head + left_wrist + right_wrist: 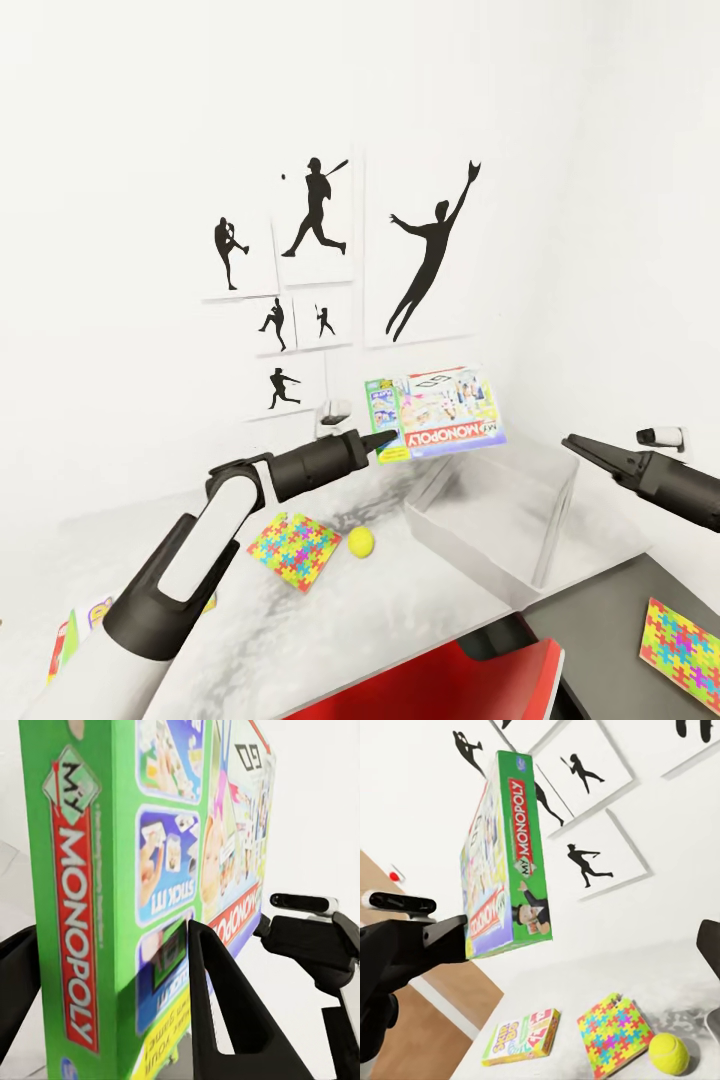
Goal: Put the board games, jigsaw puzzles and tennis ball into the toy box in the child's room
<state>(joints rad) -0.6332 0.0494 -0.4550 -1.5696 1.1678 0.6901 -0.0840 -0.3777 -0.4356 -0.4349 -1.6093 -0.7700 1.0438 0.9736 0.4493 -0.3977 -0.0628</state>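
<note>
We see the left arm stretched forward, its pincer [385, 447] clamped on the Monopoly box [440, 413], held in the air above the toy box [500, 520]. Right pincer [590, 450] hovers beside the toy box; its jaws are open and empty.

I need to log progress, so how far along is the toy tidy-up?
Nothing shows inside the toy box yet. In hand: the left gripper holds the Monopoly game above it. Left on the table: two jigsaw puzzles, the tennis ball and the Skip-Bo game.
</note>
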